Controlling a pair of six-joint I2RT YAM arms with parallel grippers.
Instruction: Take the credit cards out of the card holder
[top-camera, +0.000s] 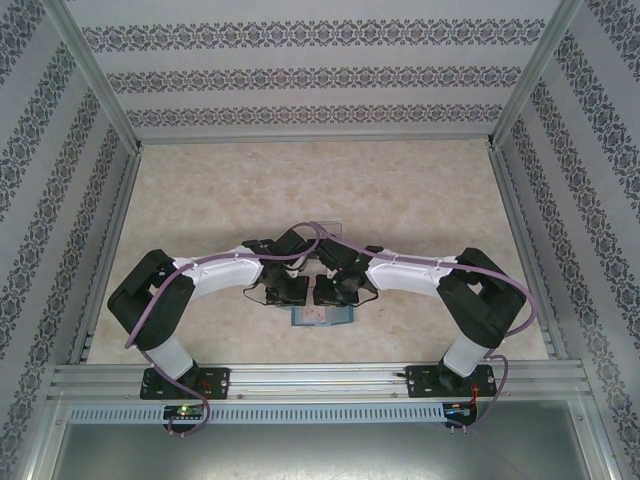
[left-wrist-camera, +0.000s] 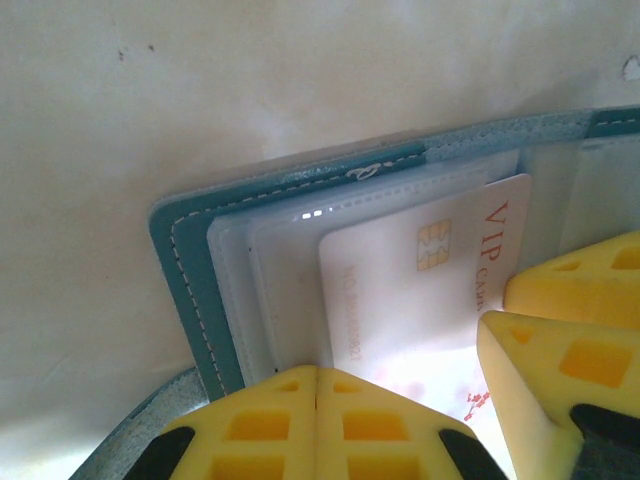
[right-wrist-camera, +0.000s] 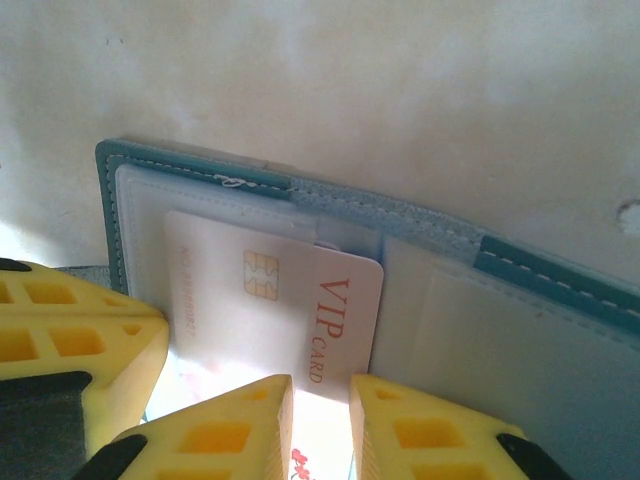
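Card holder (top-camera: 322, 318) is lying open on the worktop (top-camera: 400, 200) between both arms. Left end effector (left-wrist-camera: 317, 378), closed, is pressing on its edge, apparently pinning it. Right end effector (right-wrist-camera: 320, 388), jaws narrowly parted, is straddling the part-drawn VIP credit card (right-wrist-camera: 230, 320), not yet gripping.

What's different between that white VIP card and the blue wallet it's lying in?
The VIP card is white with red lettering and a gold chip; the wallet is teal with pale stitching. The card is smaller and lies inside the opened wallet. Both are flat rectangles with rounded corners.
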